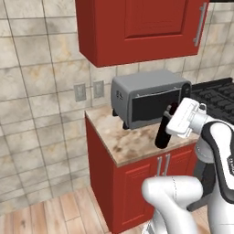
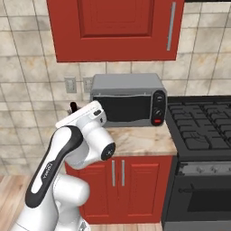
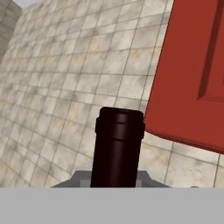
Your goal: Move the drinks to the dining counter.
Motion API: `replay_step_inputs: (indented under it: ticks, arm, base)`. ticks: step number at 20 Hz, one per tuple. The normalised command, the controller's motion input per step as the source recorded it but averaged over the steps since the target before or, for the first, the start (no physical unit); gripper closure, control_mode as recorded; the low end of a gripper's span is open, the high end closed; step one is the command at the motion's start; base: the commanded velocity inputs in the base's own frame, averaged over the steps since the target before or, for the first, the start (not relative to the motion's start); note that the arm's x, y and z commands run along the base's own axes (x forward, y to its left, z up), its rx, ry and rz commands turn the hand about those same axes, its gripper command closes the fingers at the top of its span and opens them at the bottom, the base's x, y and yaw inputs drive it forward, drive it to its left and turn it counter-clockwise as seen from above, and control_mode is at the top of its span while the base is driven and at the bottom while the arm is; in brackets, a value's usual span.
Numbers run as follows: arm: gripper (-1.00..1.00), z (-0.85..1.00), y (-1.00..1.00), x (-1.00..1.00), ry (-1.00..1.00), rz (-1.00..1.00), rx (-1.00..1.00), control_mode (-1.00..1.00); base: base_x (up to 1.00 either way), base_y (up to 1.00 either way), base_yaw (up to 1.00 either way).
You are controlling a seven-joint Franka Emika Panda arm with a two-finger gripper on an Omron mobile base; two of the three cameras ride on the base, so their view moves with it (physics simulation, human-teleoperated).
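Left base view: the pincer (image 1: 170,113) is seen closed around the neck of a black wine bottle (image 1: 162,134), its fingers drawn nearly together on the narrow top. The bottle is tilted, its top leaning toward the white hand and its lower body angled down toward the marbled bench (image 1: 123,144). Whether the base of the bottle is touching the bench or raised just above it cannot be told. The bottle is held well out in front of the grey toaster oven (image 1: 151,97), clear of its dark glass door, near the oven's right-hand end as seen from this side.

From the hand view, the dark neck and lip of the wine bottle (image 3: 118,146) are shown rising from the bottom of the picture, centred between where the fingers sit; the fingertips themselves are hidden. Behind the neck, tiled wall (image 3: 74,65) and the underside of a red upper cabinet (image 3: 188,78) are seen.

In the right base view, the toaster oven (image 2: 128,99) is seen on the bench (image 2: 142,140) beneath the red cabinet (image 2: 115,27), with a black stove (image 2: 200,126) just beside it on the right. The white hand is raised at the oven's left end, and a dark part is glimpsed behind it.
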Motion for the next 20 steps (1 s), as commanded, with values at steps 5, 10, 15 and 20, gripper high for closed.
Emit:
replay_step_inputs:
  ticks: [5,10,15,20]
  arm:
    - [1.0,0.0,0.0,0.0,0.0,0.0,0.0,1.0]
    - [1.0,0.0,0.0,0.0,0.0,0.0,0.0,1.0]
    - [1.0,0.0,0.0,0.0,0.0,0.0,0.0,1.0]
    - [1.0,0.0,0.0,0.0,0.0,0.0,0.0,1.0]
  base:
    - [-0.98,-0.4,-0.04]
    - [-1.0,-0.4,-0.11]
    - [-0.39,-0.27,-0.47]
    - [-0.2,-0.12,-0.64]
